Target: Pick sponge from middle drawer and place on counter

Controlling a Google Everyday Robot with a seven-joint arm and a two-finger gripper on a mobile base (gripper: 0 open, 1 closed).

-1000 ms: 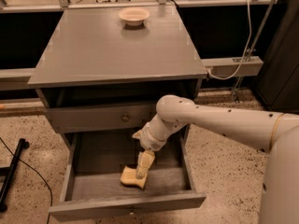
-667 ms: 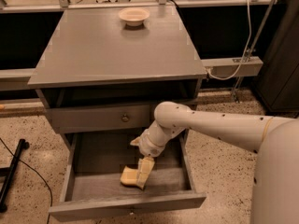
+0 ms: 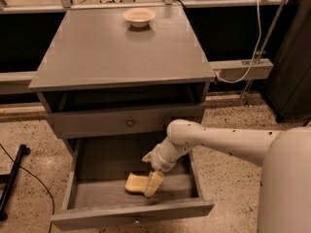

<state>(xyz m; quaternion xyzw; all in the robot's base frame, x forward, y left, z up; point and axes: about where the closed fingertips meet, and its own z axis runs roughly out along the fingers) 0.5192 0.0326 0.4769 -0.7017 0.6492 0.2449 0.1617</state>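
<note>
The pale yellow sponge (image 3: 135, 183) lies on the ribbed floor of the open middle drawer (image 3: 131, 214), a little right of its centre. My gripper (image 3: 153, 184) reaches down into the drawer from the right on the white arm (image 3: 218, 140). Its tip sits at the sponge's right end and seems to touch it. The grey counter (image 3: 121, 52) is the cabinet's top, above the drawers.
A round cream bowl (image 3: 139, 16) stands at the counter's far edge. The knobbed upper drawer (image 3: 129, 123) is closed just above the gripper. A black bar (image 3: 12, 178) and a cable lie on the speckled floor at left. A white cable (image 3: 252, 47) hangs at right.
The gripper has moved down in the drawer, from above the sponge to its right end. The sponge has stayed in place.
</note>
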